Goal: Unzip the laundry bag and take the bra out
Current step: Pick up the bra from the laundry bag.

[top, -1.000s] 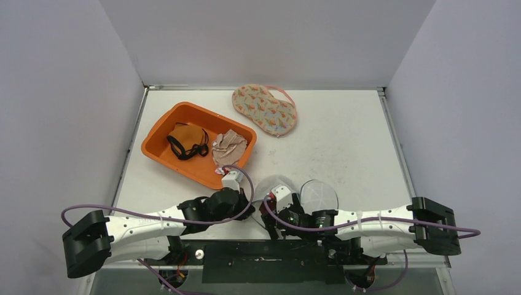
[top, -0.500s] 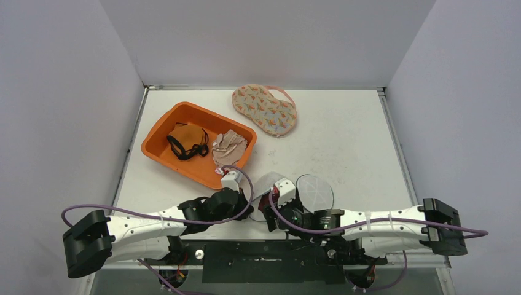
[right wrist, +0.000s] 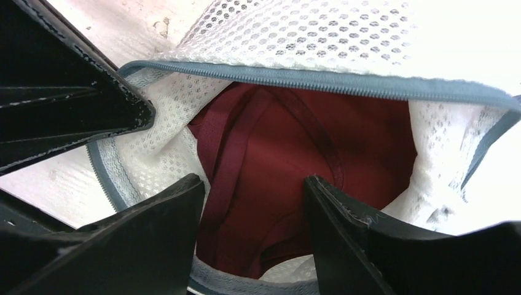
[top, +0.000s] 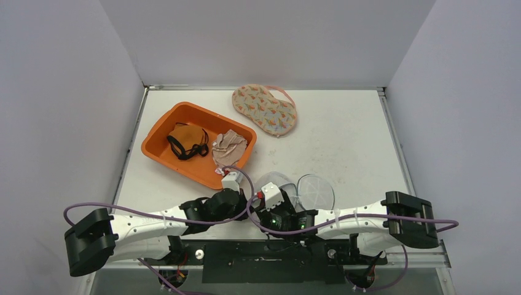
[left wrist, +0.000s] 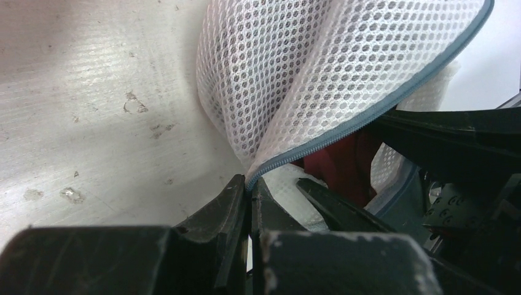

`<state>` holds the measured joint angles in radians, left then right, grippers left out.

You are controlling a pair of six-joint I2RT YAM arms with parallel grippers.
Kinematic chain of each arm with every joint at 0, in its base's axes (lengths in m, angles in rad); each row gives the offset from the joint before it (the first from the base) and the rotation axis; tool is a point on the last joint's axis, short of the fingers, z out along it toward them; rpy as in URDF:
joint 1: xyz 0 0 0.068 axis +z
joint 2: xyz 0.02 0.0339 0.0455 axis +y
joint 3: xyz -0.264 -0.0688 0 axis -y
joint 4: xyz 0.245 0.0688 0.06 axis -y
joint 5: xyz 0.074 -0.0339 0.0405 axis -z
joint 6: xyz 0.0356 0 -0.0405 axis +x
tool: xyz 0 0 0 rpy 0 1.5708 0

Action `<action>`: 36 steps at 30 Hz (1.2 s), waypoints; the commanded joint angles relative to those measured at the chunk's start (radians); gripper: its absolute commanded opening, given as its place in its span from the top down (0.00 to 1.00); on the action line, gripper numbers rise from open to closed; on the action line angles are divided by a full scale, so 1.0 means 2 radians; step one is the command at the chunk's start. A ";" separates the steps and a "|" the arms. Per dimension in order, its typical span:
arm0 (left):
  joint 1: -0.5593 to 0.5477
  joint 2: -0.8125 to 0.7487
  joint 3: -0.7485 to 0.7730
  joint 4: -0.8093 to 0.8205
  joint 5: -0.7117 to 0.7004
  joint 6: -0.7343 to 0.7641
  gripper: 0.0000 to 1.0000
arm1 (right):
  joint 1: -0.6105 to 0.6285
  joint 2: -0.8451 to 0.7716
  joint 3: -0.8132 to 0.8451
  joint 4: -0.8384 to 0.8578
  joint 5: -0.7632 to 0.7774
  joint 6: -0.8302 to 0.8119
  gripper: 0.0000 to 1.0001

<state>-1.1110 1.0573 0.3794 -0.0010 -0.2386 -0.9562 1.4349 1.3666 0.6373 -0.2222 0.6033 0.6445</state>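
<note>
The white mesh laundry bag lies near the table's front edge, between the two arms. Its grey zipper stands unzipped, so the mouth gapes. Inside lies the dark red bra, also visible in the left wrist view past the zipper edge. My left gripper is shut on the bag's zipper edge at the corner of the mesh. Reaching into the mouth, my right gripper is open, its two fingers either side of a fold of the bra.
An orange tray at the back left holds a black-strapped orange garment and a beige cloth. A patterned padded piece lies near the back wall. Both arms crowd the front middle.
The right arm has turned its gripper and moved it slightly forward in the bag's mouth, with its jaws narrowing. The bag shifted slightly left. The left gripper has kept its hold.
</note>
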 commanded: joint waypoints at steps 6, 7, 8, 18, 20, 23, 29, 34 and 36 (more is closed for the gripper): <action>-0.001 -0.016 -0.005 0.002 -0.010 0.009 1.00 | 0.001 -0.007 -0.014 0.059 0.066 0.045 0.64; -0.001 -0.016 -0.005 0.002 -0.012 0.009 1.00 | 0.001 -0.017 -0.022 0.061 0.068 0.049 0.66; -0.001 -0.016 -0.006 0.001 -0.014 0.009 1.00 | 0.001 -0.029 -0.031 0.065 0.070 0.054 0.69; -0.001 -0.007 -0.007 -0.013 -0.022 0.013 1.00 | -0.003 -0.108 -0.083 0.052 0.081 0.105 0.86; -0.001 -0.002 -0.007 -0.013 -0.021 0.013 1.00 | -0.004 -0.121 -0.090 0.057 0.079 0.103 0.87; -0.001 0.002 -0.006 -0.013 -0.021 0.011 1.00 | -0.014 -0.119 -0.089 0.069 0.046 0.077 0.80; -0.001 0.008 -0.005 -0.016 -0.021 0.012 1.00 | -0.019 -0.107 -0.063 0.008 0.061 0.078 0.37; -0.001 0.009 -0.001 -0.016 -0.012 0.005 0.85 | -0.043 -0.095 -0.076 0.037 0.015 0.066 0.35; 0.000 0.000 0.002 -0.017 -0.003 -0.001 0.56 | -0.042 -0.087 -0.077 0.050 0.008 0.075 0.35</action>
<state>-1.1110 1.0756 0.3645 -0.0216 -0.2584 -0.9512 1.3636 1.1629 0.4778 -0.1581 0.6537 0.7921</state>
